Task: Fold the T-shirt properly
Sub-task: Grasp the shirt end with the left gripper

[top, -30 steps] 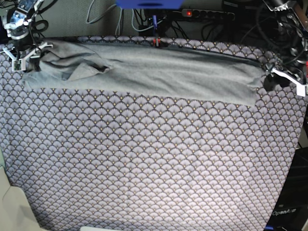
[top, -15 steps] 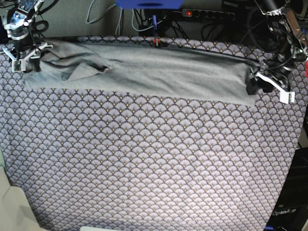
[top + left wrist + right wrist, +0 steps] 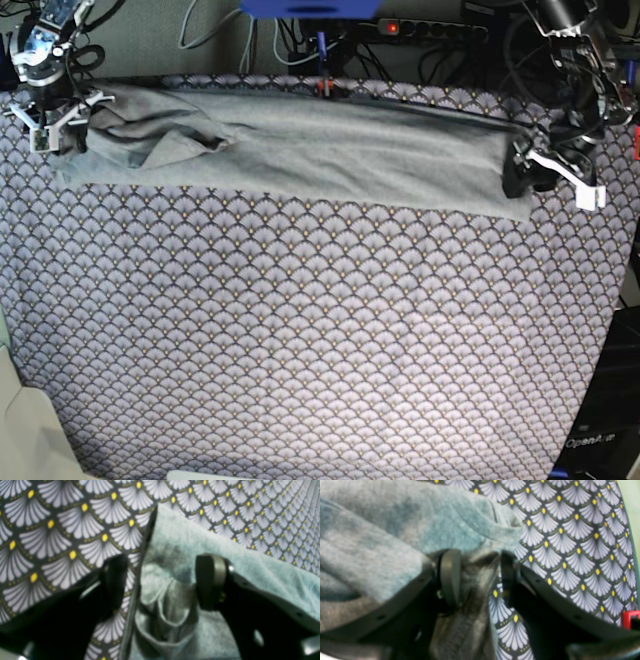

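The light grey T-shirt [image 3: 330, 150] lies stretched in a long band along the far side of the table, on the fan-patterned cloth [image 3: 320, 340]. My left gripper [image 3: 530, 172] is at the shirt's right end. In the left wrist view this gripper [image 3: 162, 580] stands open, and a bunched fold of the T-shirt [image 3: 175, 545] lies between its fingers. My right gripper [image 3: 52, 118] is at the shirt's crumpled left end. Seen from the right wrist, that gripper [image 3: 480, 577] has its jaws apart. The T-shirt [image 3: 395, 517] fabric rests against one finger, with patterned cloth showing beside the other.
Behind the table's far edge run cables and a power strip [image 3: 430, 28], with a blue object [image 3: 310, 8] above. A small red piece [image 3: 325, 85] sits at the far edge. The table's right edge [image 3: 622, 300] drops off to dark floor.
My left arm has moved in from the table's right edge onto the shirt's right end. My right gripper has shifted slightly to the right at the left end.
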Controlling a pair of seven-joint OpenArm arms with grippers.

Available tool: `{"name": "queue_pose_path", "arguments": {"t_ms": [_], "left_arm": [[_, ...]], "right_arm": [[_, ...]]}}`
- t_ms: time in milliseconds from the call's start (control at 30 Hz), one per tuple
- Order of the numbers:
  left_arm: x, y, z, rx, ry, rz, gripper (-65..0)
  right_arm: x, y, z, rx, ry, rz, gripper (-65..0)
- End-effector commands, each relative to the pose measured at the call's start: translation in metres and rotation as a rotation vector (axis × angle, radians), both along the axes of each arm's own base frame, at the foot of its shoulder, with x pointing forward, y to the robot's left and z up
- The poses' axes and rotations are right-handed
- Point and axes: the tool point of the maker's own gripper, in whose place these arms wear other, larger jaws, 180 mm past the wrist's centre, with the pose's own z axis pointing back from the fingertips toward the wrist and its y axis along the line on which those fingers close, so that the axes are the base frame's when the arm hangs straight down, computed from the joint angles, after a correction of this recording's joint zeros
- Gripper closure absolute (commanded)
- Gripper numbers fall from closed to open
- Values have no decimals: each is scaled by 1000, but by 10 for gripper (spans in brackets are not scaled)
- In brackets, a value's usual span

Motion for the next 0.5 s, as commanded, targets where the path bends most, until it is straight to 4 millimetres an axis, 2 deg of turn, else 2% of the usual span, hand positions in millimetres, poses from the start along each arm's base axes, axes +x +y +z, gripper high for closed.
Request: {"name": "queue_pose_path", "arguments": {"t_ms": [0,400,467], "left_arm": [[-8,-3,-7,10,49,-17,-422],[-32,-16,-24,-19,119,-30,-422],[-37,-20,-28,-23,161,-55,-422]], "right_arm": [[4,-3,8,-10,-24,9,-270],[5,-2,8,-7,-28,7,-270],[12,-2,11,-8,-43,8,-270]]}}
